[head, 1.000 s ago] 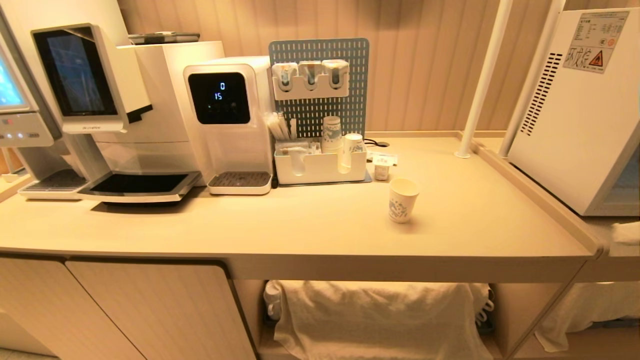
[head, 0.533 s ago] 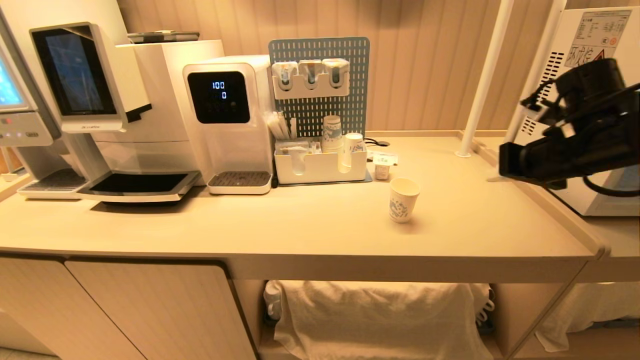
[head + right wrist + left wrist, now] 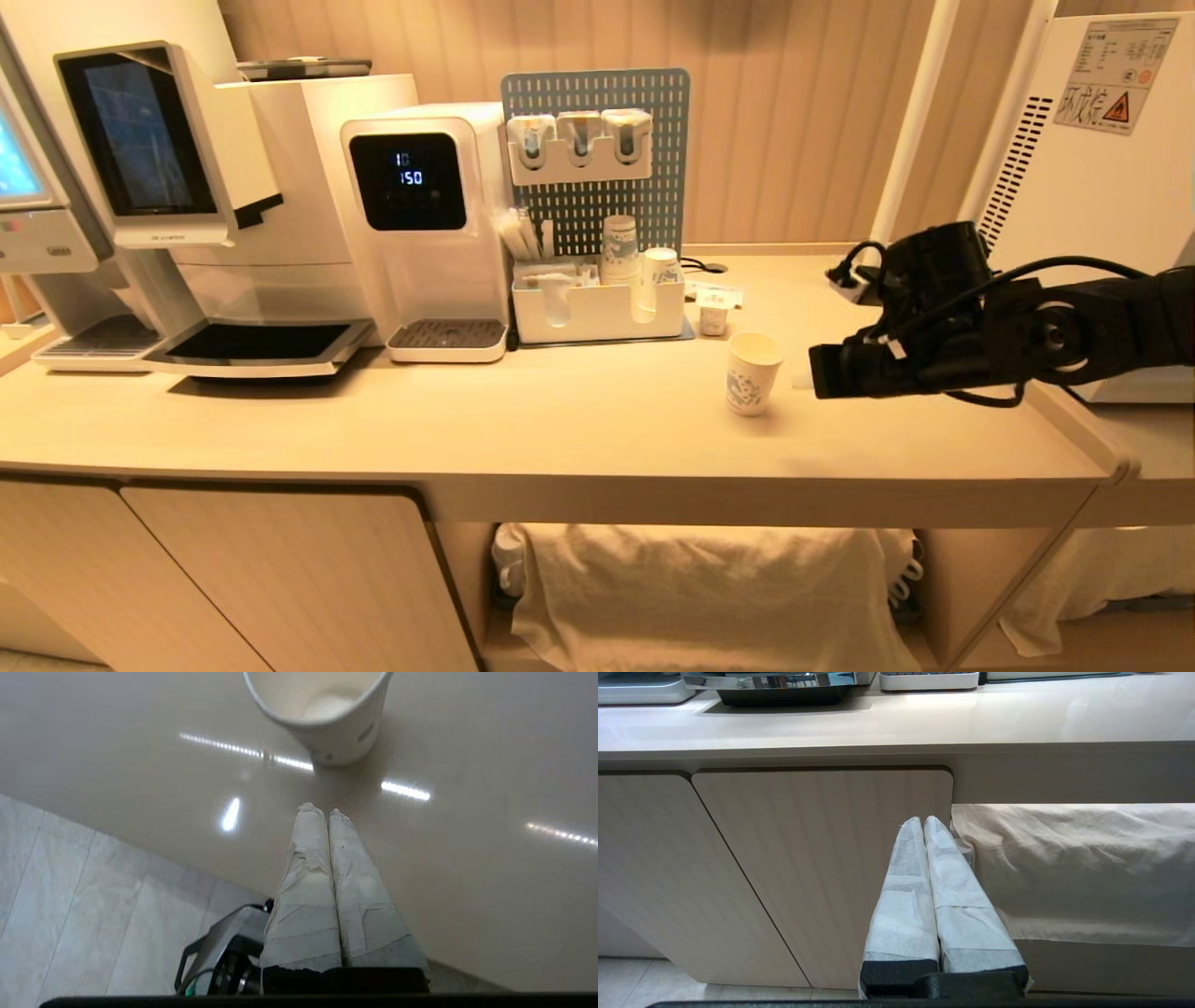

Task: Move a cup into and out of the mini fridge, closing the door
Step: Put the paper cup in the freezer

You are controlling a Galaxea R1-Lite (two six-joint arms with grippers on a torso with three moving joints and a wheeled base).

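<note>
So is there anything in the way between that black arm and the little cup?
Nothing visible. The right gripper, fingers shut, hangs over bare counter just short of the cup. The creamer tub and organizer stand behind the cup, off the path.

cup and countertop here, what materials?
Cup: looks like thin paper, matte white, with a rolled rim and blue print. Countertop: probably laminate or a similar smooth beige sheet; in the right wrist view it mirrors the ceiling lights as sharp streaks, so semi-gloss.
</note>
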